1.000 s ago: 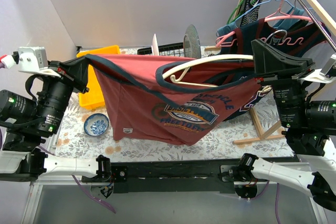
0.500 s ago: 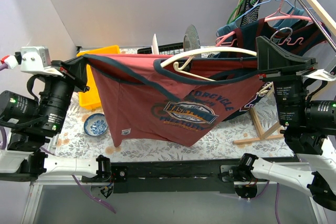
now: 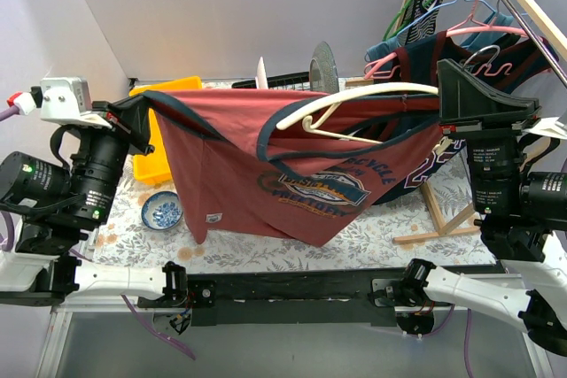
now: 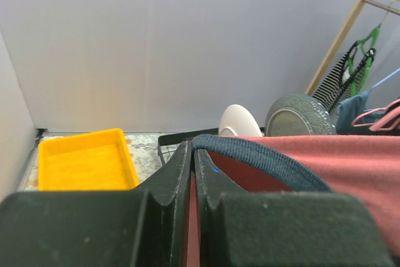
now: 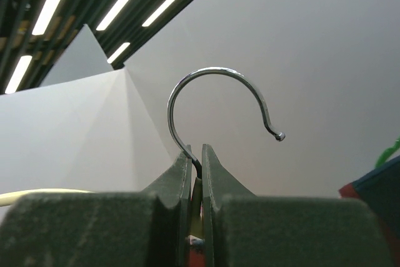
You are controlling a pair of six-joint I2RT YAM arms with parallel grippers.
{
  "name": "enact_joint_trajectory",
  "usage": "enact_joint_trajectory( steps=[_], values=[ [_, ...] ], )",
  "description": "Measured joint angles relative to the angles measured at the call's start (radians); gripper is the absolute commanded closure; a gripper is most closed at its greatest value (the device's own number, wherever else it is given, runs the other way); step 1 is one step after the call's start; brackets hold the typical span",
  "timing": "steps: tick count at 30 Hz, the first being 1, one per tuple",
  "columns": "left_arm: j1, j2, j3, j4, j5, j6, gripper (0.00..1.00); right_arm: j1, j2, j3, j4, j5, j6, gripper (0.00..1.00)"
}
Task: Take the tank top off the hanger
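A red tank top (image 3: 257, 161) with navy trim and a chest print hangs stretched in the air between my two arms. My left gripper (image 3: 142, 117) is shut on its navy-trimmed strap at the left; the wrist view shows the strap (image 4: 262, 157) pinched between the jaws of my left gripper (image 4: 192, 154). A cream hanger (image 3: 372, 95) lies tilted, one arm still inside the top's neck opening. My right gripper (image 3: 447, 99) is shut on the hanger's neck; its metal hook (image 5: 212, 98) rises above the jaws of my right gripper (image 5: 195, 157).
A yellow bin (image 3: 159, 143) and a small blue bowl (image 3: 163, 212) sit at the left on the floral cloth. A black wire rack with plates (image 3: 301, 77) stands behind. A wooden clothes rack (image 3: 496, 6) with several hung garments stands at the back right.
The hanger has risen and tilted more at the right end, coming further out of the neck opening. The tank top hangs about as low in the middle as before. The left gripper has barely moved.
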Motion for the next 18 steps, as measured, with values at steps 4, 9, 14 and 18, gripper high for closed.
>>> enact_joint_trajectory(
  steps=[4, 9, 14, 18],
  values=[
    [0.000, 0.010, -0.018, -0.008, 0.053, -0.053, 1.00, 0.000, 0.012, 0.005, 0.008, -0.043, 0.098, 0.99],
    [0.002, 0.044, -0.098, -0.015, 0.166, -0.154, 1.00, 0.000, 0.059, 0.023, 0.017, -0.110, 0.258, 0.99],
    [0.002, 0.091, -0.217, -0.026, 0.328, -0.251, 1.00, 0.000, 0.117, 0.048, 0.022, -0.162, 0.363, 0.99],
    [0.002, 0.111, -0.302, -0.029, 0.411, -0.306, 1.00, 0.000, 0.139, 0.048, 0.030, -0.189, 0.430, 0.99]
  ],
)
